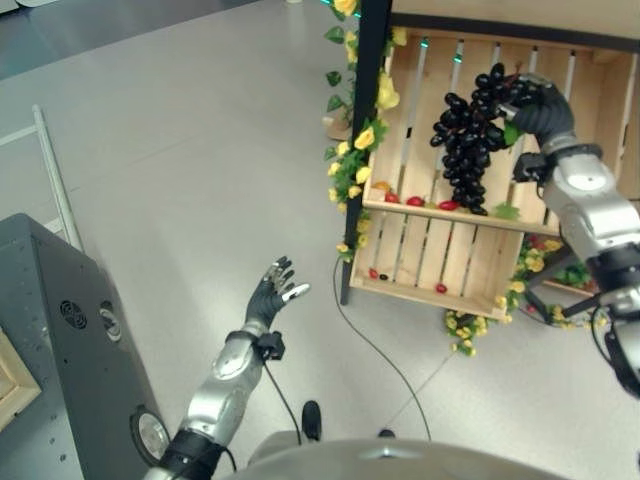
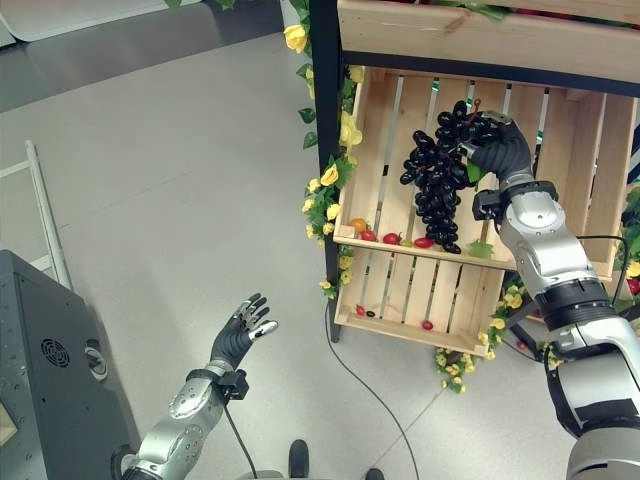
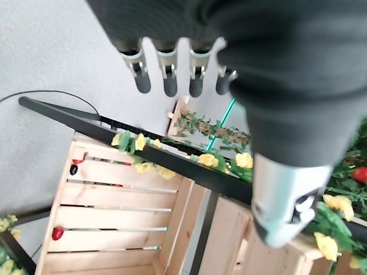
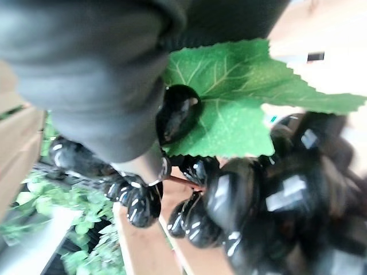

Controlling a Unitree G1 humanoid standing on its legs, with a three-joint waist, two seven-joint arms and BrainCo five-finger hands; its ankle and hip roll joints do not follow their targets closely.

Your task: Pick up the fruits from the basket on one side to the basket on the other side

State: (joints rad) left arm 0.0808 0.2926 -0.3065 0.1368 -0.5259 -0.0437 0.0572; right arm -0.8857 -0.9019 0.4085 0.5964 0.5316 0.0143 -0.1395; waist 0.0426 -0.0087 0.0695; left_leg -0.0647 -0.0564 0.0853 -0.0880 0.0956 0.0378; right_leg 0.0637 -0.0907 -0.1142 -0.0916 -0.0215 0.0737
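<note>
A big bunch of black grapes with a green leaf hangs inside the upper wooden crate, above its front lip. My right hand is shut on the top of the bunch, fingers curled round the stem end. Small red and orange fruits lie along the upper crate's front edge, and a few red ones sit in the lower crate. My left hand hovers open over the floor, well left of the crates, holding nothing.
A black post wound with yellow flowers and leaves stands at the crates' left edge. A grey machine cabinet fills the lower left. A white rail lies on the grey floor.
</note>
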